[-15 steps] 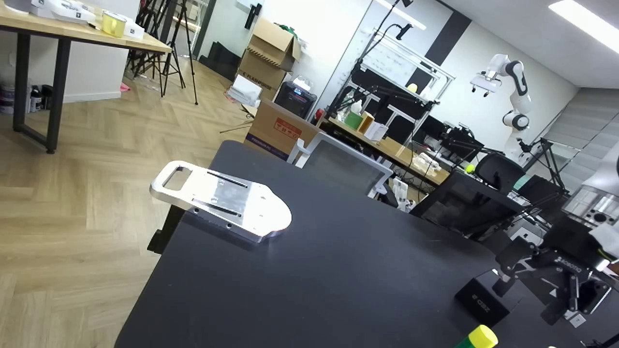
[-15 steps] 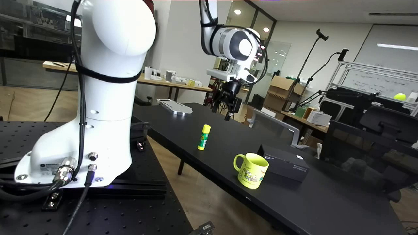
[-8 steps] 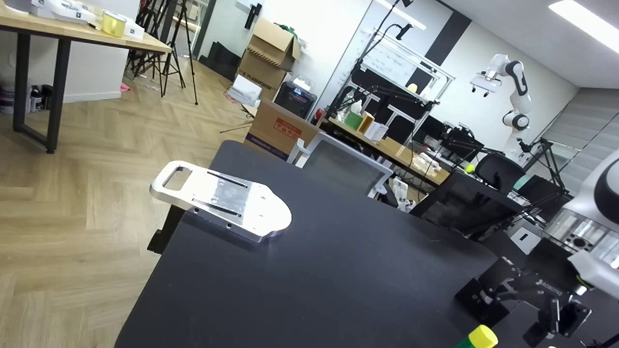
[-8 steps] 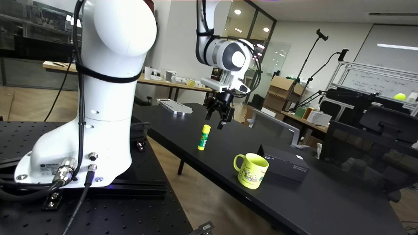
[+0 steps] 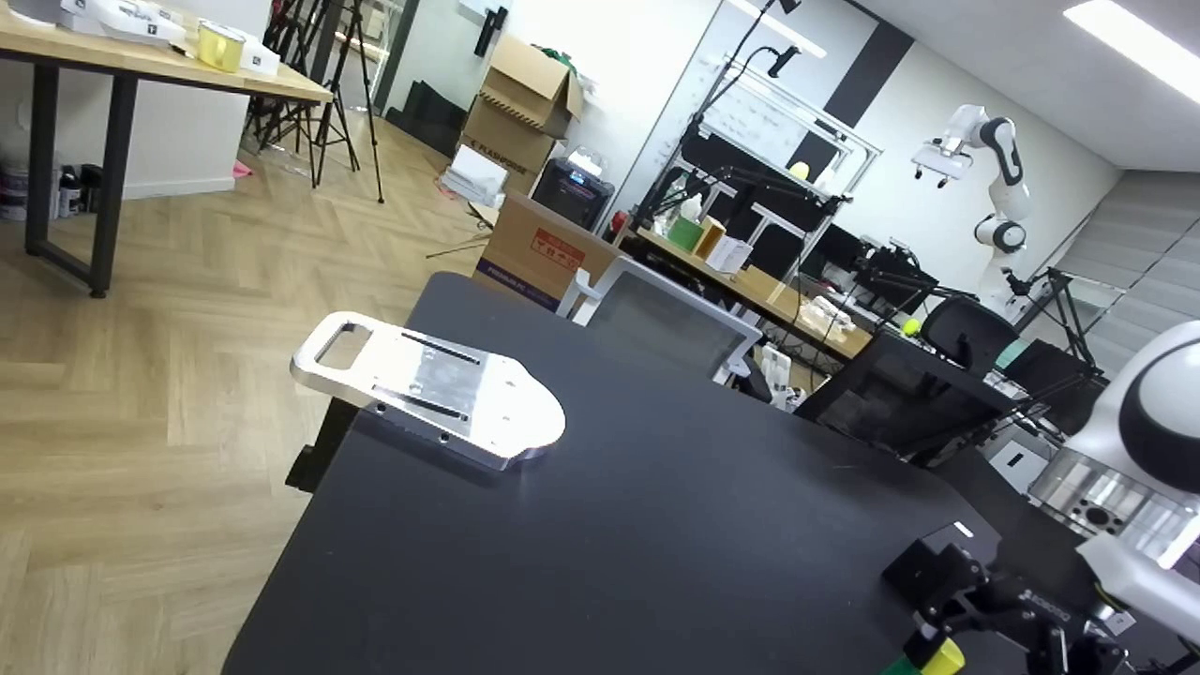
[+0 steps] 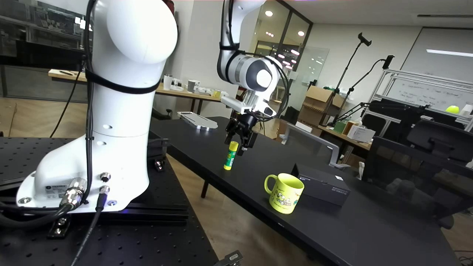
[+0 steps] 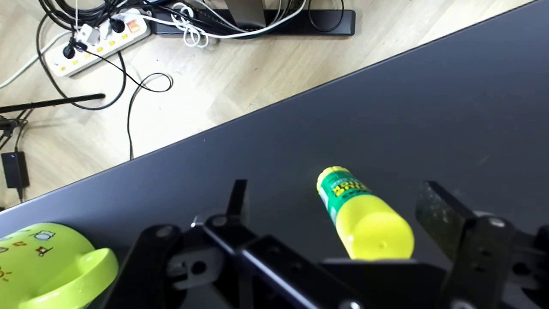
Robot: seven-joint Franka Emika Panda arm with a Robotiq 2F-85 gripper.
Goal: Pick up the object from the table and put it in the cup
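Lopsided closing could topple the cylindrical yellow-and-green plastic glue stick (image 7: 362,214).
Black two-fingered metal tool (image 7: 336,189) gapes unladen; stick looks nearer one side.

The arm (image 6: 118,114) is smooth, rounded and white, flaring into a broad base (image 6: 123,173) that carries a small printed label (image 6: 56,191) and silver plugs (image 6: 75,193); black cables (image 6: 90,122) run along the arm, with black straps (image 6: 123,89) wrapped around it. Further along, a dark grey band (image 5: 1139,439) surrounds a round white cap (image 5: 1177,398), and a silver ring (image 5: 1116,492) has dark holes (image 5: 1098,514). The gripper (image 7: 336,210) is black and angular, with white lettering (image 5: 1043,606), bright screw heads (image 7: 354,305) and a dull, speckled pad (image 7: 439,219).
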